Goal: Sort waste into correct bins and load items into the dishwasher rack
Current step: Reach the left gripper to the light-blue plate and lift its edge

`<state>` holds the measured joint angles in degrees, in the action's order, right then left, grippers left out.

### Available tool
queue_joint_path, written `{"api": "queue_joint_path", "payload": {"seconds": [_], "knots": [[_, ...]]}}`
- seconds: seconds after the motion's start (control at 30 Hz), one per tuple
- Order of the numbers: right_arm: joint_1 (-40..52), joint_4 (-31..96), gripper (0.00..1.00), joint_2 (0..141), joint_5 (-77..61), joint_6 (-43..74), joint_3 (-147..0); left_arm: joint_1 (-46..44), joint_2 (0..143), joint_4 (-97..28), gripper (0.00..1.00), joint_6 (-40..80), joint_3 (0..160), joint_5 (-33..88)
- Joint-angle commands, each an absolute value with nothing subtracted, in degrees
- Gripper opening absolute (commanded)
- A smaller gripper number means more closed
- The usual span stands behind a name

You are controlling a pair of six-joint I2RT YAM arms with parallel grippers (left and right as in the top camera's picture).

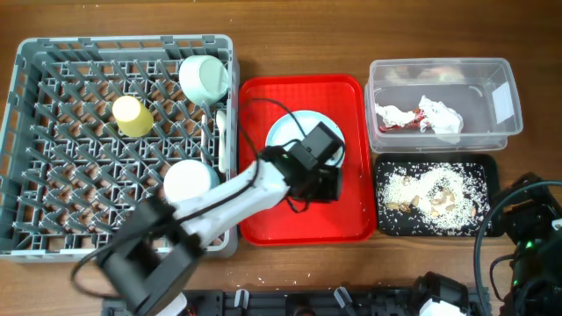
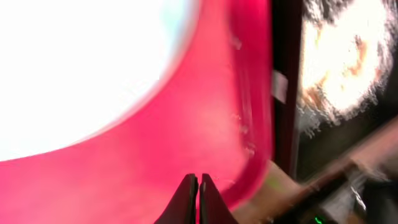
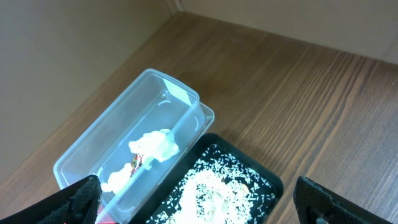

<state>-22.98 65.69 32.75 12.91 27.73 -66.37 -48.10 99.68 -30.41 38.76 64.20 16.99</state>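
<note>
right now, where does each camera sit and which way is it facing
Overhead: above the table, looking straight down on dishwasher rack, red tray, clear tub, black tray; left arm, right arm show.
Left wrist: low over red tray, plate upper left; left fingers shut, bottom centre.
Right wrist: raised, tilted down at clear tub; right fingers open in bottom corners.
Shared: all three see the black tray's scraps.

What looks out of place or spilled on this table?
Nothing is spilled: the napkin lies in the clear tub, the scraps in the black tray. Only the light blue plate is outside the rack, on the red tray under the left hand.
</note>
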Motion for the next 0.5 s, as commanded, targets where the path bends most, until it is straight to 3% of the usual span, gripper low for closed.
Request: {"api": "queue_joint_path", "payload": {"seconds": [0.0,0.03,0.07,0.17,0.47], "knots": [[-23.0,65.6,1.00,32.5,12.8,27.0,-66.6,-45.7,95.6,-35.8,0.15,41.4,64.5,-6.5],[-23.0,65.6,1.00,32.5,12.8,27.0,-66.6,-44.8,95.6,-36.9,0.28,41.4,64.5,-9.7],[-23.0,65.6,1.00,32.5,12.8,27.0,-66.6,-43.9,95.9,-38.1,0.29,41.4,64.5,-13.1],[-23.0,65.6,1.00,32.5,12.8,27.0,-66.6,-41.5,97.4,-37.9,0.25,41.5,64.5,-16.2],[-23.0,65.6,1.00,32.5,12.8,27.0,-66.6,-37.0,106.5,-28.9,0.25,41.4,64.5,-16.1]]}}
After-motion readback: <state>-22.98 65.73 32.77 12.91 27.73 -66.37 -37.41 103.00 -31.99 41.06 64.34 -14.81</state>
